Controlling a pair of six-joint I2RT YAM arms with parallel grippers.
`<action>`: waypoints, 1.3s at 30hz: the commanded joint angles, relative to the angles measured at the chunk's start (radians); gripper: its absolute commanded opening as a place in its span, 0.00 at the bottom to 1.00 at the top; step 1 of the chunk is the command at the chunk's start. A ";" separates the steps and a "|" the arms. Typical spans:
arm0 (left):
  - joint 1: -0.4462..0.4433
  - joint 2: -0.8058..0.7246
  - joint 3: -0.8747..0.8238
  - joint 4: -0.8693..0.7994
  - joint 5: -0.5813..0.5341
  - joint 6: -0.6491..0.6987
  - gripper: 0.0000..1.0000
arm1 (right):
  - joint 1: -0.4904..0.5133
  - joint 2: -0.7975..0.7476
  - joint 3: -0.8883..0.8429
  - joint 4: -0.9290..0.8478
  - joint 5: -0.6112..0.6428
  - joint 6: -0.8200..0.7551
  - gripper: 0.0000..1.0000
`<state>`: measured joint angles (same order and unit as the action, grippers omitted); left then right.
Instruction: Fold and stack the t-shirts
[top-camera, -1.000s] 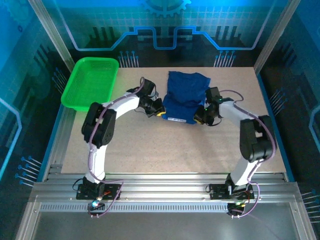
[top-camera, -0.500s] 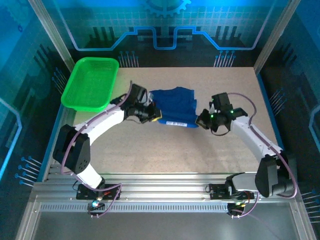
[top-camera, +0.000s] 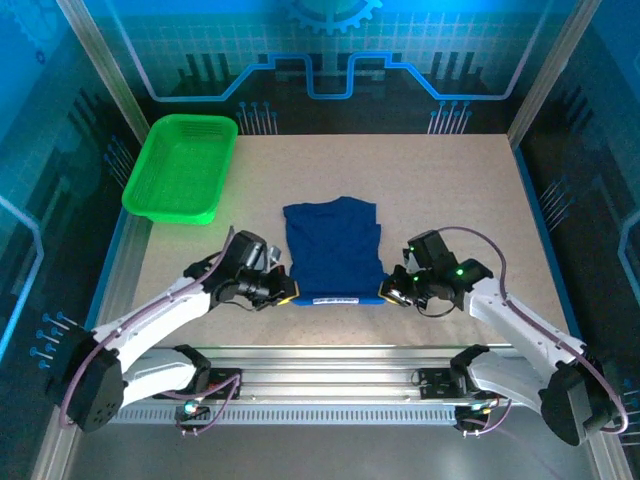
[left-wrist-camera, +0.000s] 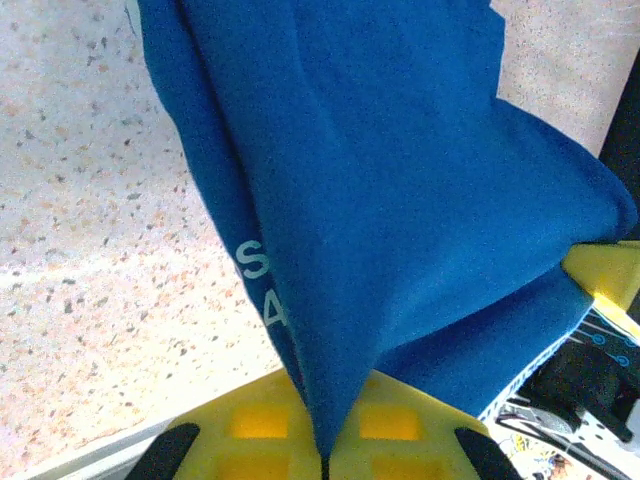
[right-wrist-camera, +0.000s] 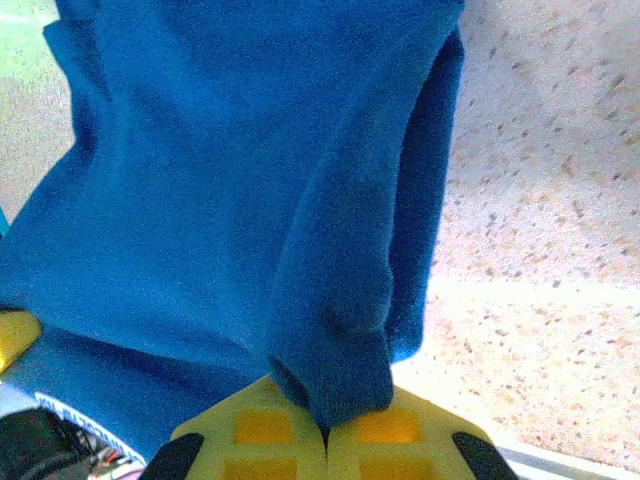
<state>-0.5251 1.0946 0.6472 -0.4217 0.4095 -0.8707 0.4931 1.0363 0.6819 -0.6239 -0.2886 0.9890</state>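
Blue t-shirt now is held partly raised at the near edge of the surface, dragged back from farther out, with your left gripper and right gripper each clamped on a near corner, so it is likely spread enough for folding.

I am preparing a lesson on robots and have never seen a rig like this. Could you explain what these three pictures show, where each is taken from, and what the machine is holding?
This is a robot with two jointed arms bolted at the near edge of a table. The wide picture comes from a fixed camera above and behind the arms. The two close-ups come from small cameras on the wrists, each looking along its own yellow fingers.

On the table lie a royal-blue t-shirt and, at the far left corner, a green plastic basket.

The left gripper and the right gripper are each shut on one end of the t-shirt's near edge. The close-ups show the cloth pinched between the fingers.
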 joint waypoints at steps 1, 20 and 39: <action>0.011 -0.056 -0.006 -0.117 -0.107 -0.020 0.00 | 0.006 -0.014 0.012 -0.113 0.110 0.026 0.00; 0.222 0.104 0.236 -0.123 0.001 0.055 0.00 | -0.087 0.370 0.467 -0.166 0.087 -0.187 0.00; 0.356 0.537 0.574 -0.120 0.075 0.184 0.00 | -0.236 0.773 0.799 -0.203 0.003 -0.292 0.00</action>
<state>-0.2073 1.5860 1.1759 -0.4927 0.5087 -0.7296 0.3069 1.7687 1.4414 -0.7624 -0.3351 0.7269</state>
